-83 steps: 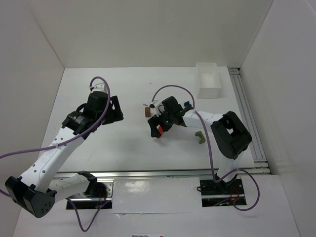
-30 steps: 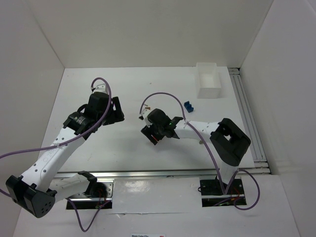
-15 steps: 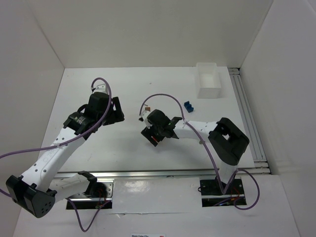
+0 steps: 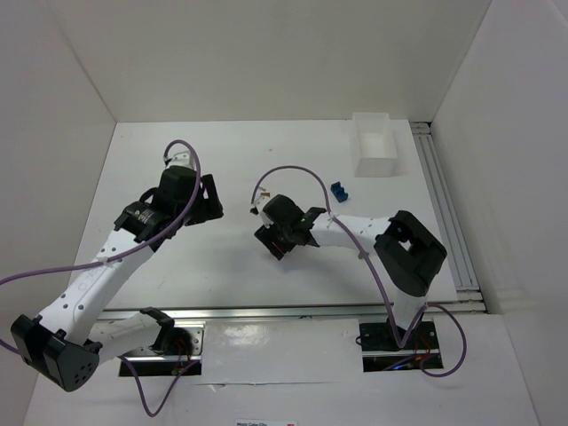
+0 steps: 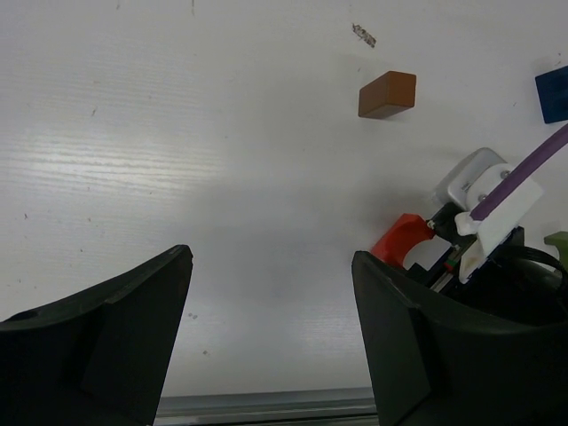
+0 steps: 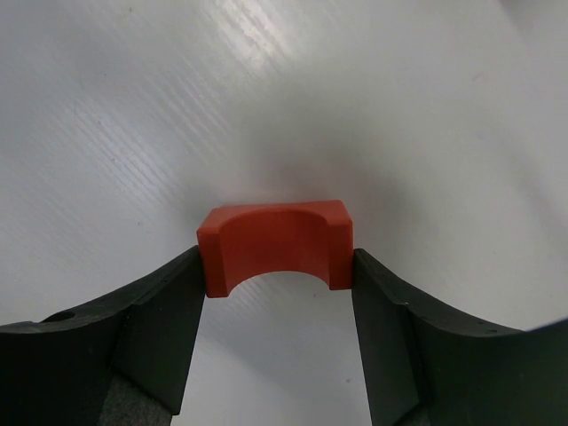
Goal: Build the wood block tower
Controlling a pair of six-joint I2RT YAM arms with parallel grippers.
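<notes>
At the near side of the table (image 4: 231, 266) we count two tools. The left tool (image 5: 271, 266) is wide open over bare table, with nothing in it. The right tool (image 6: 277, 271) has its fingers pressed against both ends of one red notched block (image 6: 275, 232), near the table's middle. Just beside that tool we see the edge of one green block (image 5: 557, 240). Beyond lie one brown block (image 5: 387, 95), alone, and one blue block (image 4: 338, 190), well apart from it. Farthest back stands one white bin (image 4: 374, 155).

One red block (image 6: 273, 244); one brown (image 5: 387, 94); one blue (image 4: 338, 190); one green (image 5: 558, 240); one bin (image 4: 374, 156)
</notes>
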